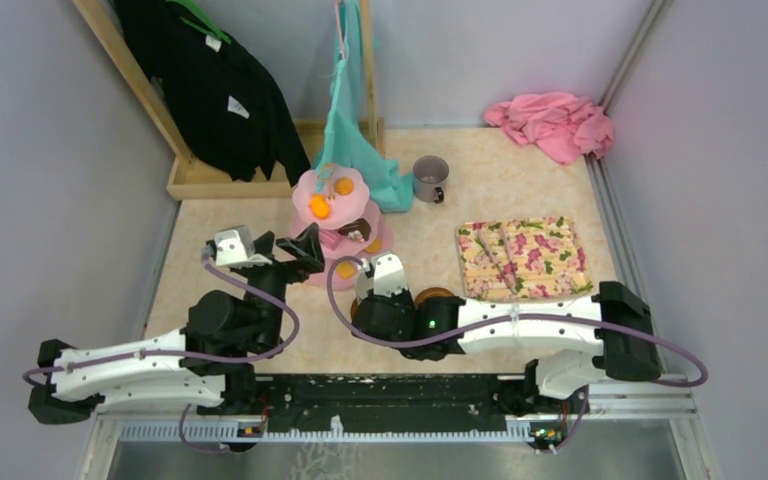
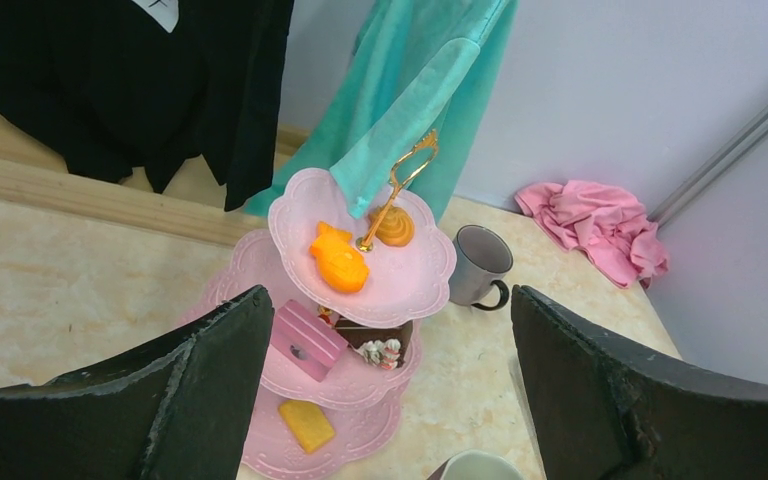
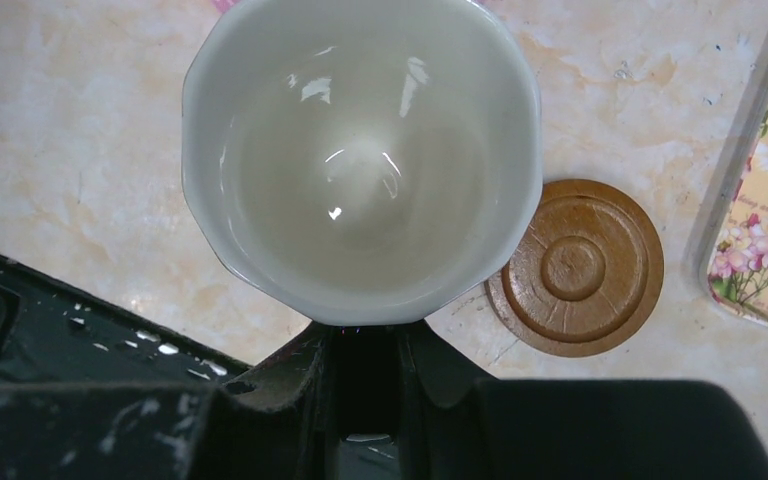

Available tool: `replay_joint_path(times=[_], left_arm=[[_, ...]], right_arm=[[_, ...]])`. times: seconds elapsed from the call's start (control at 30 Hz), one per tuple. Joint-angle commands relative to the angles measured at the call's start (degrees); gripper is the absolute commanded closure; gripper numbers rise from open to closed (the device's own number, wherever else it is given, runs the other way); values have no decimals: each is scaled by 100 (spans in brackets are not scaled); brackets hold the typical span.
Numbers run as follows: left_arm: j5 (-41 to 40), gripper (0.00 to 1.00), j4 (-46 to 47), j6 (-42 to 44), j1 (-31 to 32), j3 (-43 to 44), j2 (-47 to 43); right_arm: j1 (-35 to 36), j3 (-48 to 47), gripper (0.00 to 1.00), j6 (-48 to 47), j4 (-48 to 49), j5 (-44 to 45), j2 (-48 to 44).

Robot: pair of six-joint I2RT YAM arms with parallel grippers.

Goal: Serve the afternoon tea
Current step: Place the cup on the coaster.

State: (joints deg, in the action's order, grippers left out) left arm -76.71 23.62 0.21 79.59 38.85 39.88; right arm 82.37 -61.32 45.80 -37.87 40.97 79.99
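Partway | cakes [image 2: 338,257] on stand [image 2: 415,285] | your right end effector [image 3: 360,338] grips white-lined mug [image 3: 360,170] near brown disc [image 3: 575,268] | left end effector [image 2: 390,310] spread, empty | grey mug [image 2: 480,265] seemingly unserved

White-lined mug [image 3: 360,160] handle and outer wall hidden below its rim, flowered tray [image 3: 760,230] cut off by the right edge, brown disc [image 1: 438,296] half hidden under the right arm [image 1: 530,335] from above, lowest tier of the stand [image 2: 415,285] partly behind the left end effector [image 2: 388,298]
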Motion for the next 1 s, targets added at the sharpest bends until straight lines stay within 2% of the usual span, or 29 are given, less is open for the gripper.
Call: replay_joint_path(times=[0.0, 0.97], left_arm=[[-97, 7, 170, -86, -32, -49, -131], [7, 7, 178, -208, -163, -211, -148]], right_arm=[[-177, -15, 100, -228, 768, 41, 5], [-483, 317, 100, -488, 1482, -283, 469]])
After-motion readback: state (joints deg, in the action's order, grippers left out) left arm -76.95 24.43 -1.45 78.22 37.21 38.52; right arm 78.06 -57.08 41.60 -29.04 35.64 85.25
